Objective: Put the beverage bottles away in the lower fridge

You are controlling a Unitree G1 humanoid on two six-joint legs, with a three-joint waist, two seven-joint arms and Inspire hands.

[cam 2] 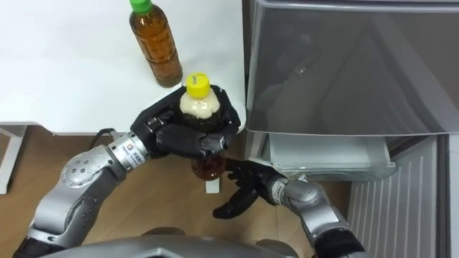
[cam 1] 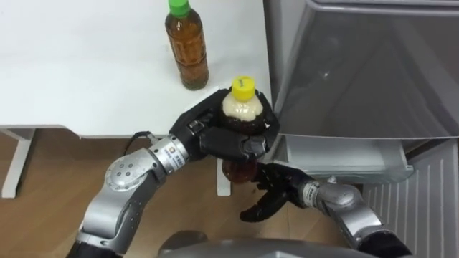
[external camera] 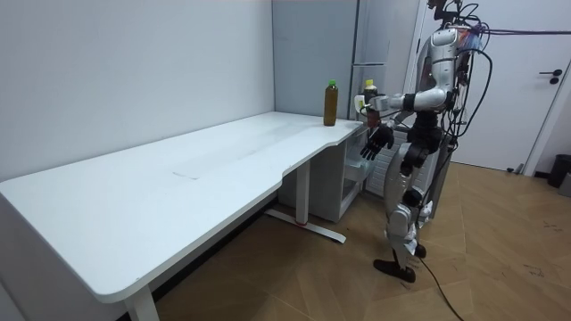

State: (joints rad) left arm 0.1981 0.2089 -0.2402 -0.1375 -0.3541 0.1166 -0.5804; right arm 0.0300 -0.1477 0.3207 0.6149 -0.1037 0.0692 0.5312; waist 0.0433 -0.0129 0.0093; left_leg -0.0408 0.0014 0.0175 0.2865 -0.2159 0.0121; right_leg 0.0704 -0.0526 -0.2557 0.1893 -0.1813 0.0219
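A yellow-capped bottle point(cam 1: 242, 97) of dark drink is held upright off the table corner, with my left hand point(cam 1: 226, 132) shut round its body; the same bottle point(cam 2: 198, 97) and left hand point(cam 2: 186, 132) appear in the right eye view. My right hand point(cam 1: 276, 192) is open just below the bottle's base, fingers spread. A second bottle of brown tea with a green cap point(cam 1: 186, 46) stands near the white table's point(cam 1: 86, 79) right end. The grey fridge point(cam 1: 366, 64) is at the right, its lower drawer point(cam 1: 344, 154) pulled open.
In the room view I stand at the table's far corner, facing the fridge point(external camera: 357, 89). Wooden floor lies below the table edge, and a white table leg point(cam 1: 18, 161) is at the left. A door point(external camera: 549, 80) is behind me.
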